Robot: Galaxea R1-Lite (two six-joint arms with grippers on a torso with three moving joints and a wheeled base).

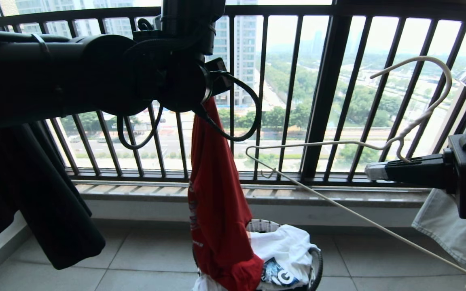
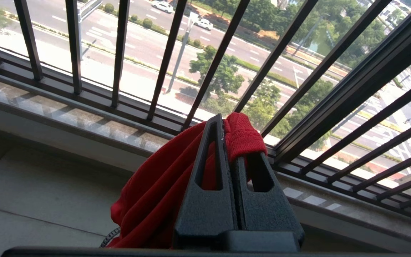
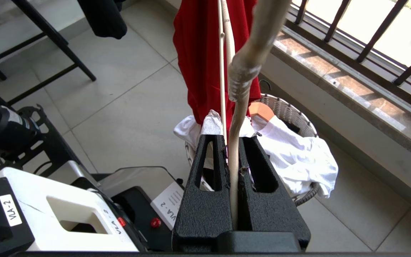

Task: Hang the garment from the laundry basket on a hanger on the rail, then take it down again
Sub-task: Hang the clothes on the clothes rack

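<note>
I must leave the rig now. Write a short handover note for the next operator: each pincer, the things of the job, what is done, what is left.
Left pincer: shut on the red T-shirt, held up at the window railing; its lower end hangs into the laundry basket.
Right pincer: shut on the neck of the wire hanger, held in the air to the right of the shirt.
Done: shirt lifted from the basket, hanger in grip.
Left: put the shirt on the hanger, hook it on the rail (not in view), then take it down again.
A white T-shirt remains in the basket.
</note>
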